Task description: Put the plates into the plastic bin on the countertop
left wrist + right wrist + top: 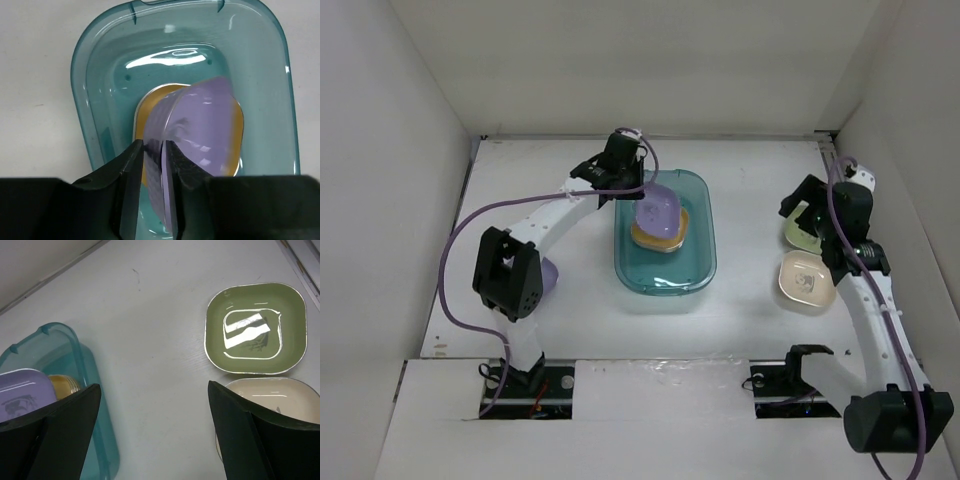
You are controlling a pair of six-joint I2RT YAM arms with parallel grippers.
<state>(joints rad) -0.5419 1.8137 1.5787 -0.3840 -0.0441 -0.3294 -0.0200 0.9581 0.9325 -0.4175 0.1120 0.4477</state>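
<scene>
With the left jaws pinching the tilted purple plate [200, 125] by its rim inside the bin [100, 65], over the yellow plate [150, 102], I'd level it before releasing so it nests, while the right jaws hang spread near the green plate [255, 327].

Bright, even light; white glare streaks the green plate [255, 327].

The left gripper [638, 190] holds a purple plate [658, 212] tilted above an orange plate [655, 242] in the teal bin [665, 279] on the desk [745, 185].
</scene>
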